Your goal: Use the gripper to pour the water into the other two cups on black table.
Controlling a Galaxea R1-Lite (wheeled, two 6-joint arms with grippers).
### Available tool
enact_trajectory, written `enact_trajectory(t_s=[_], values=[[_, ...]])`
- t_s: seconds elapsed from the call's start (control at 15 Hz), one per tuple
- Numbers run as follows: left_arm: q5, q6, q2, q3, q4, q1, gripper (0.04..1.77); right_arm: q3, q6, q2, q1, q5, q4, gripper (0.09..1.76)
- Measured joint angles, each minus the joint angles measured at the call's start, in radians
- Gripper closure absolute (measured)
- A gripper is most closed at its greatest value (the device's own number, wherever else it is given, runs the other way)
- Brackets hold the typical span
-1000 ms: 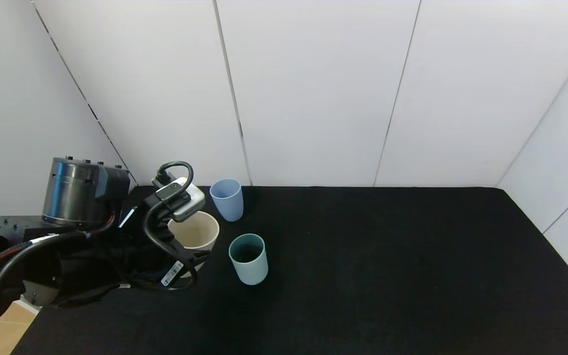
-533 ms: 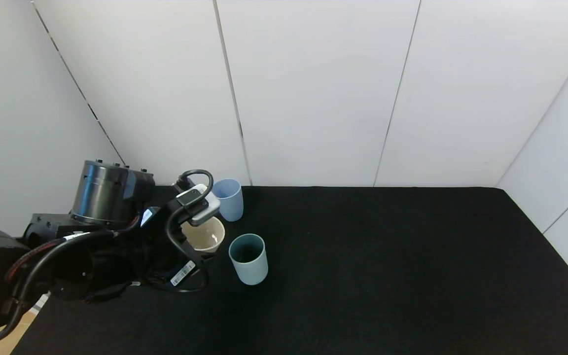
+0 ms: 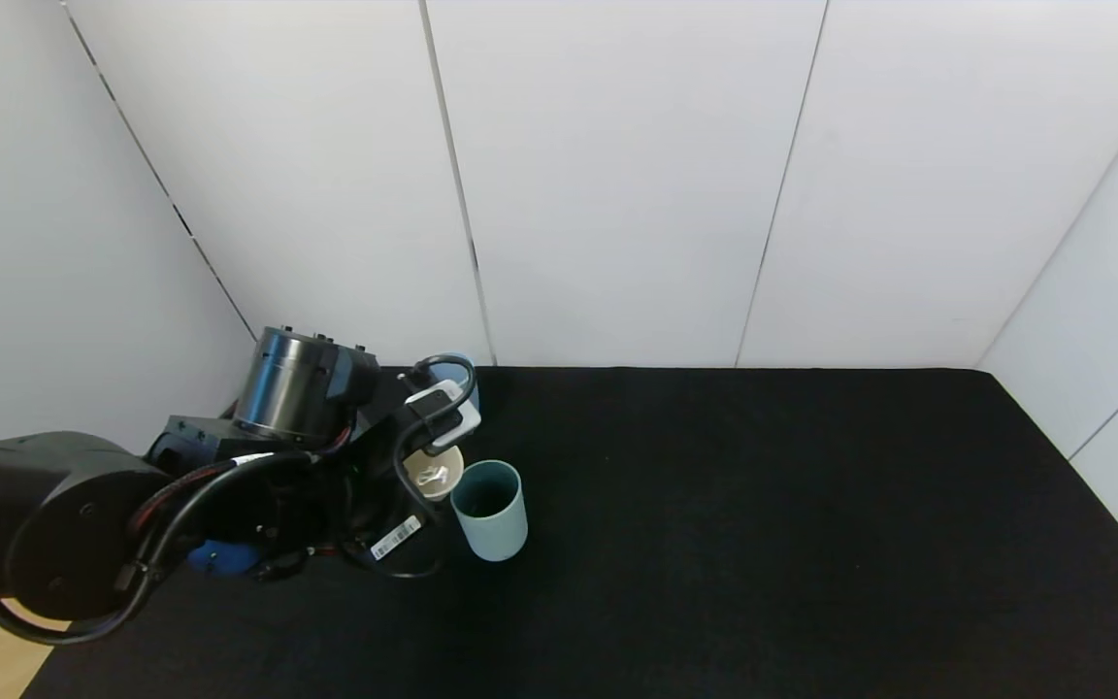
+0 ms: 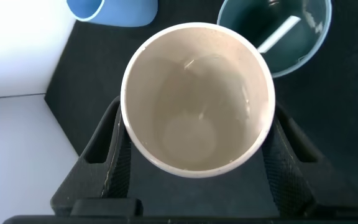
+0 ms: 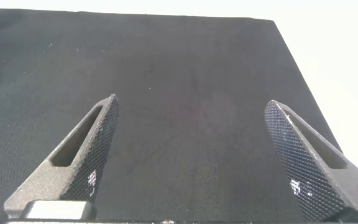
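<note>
Beige plastic fills the left wrist view: the cream tumbler (image 4: 197, 99) sits squarely between the left gripper's (image 4: 194, 158) two black textured fingers (image 4: 107, 165), one pressed to each side of its wall, so that hand is clamped on it. A shallow pool of clear water glints at the bottom of the cup. From the head camera the left gripper (image 3: 423, 464) is over the near-left part of the black worktop (image 3: 763, 534), and the cream tumbler (image 3: 435, 474) it carries shows just past the cables, rim tipped up toward the camera.

Just beyond the fingers, to one side, stands the teal cup (image 3: 489, 510), upright on the worktop, with its rim nearly touching the held tumbler's rim. The left wrist view catches the teal cup's (image 4: 278, 34) dark inside, a bright streak of reflection crossing it. On the other side of the fingers, farther toward the white wall, is the periwinkle blue cup (image 3: 467, 374), mostly hidden behind the wrist camera housing; part of its rim, inside and wall shows in the left wrist view (image 4: 114, 9).

Over on the other arm, the right gripper (image 5: 194, 158) hangs above bare black felt, fingers (image 5: 82, 155) spread wide apart with nothing between them, well away from all three cups.
</note>
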Motion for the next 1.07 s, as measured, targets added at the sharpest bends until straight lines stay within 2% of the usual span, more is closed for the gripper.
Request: enact_trajectory(t_s=[0.4,1.07], values=[[0.09,0.068,0.052,-0.047,-0.001,-0.026,0.58,0.0,0.0,0.0,0.0,0.0,0.0,0.14],[0.232,0.173,0.054,-0.064,-0.012,-0.066,0.58,0.0,0.0,0.0,0.0,0.0,0.0,0.14]])
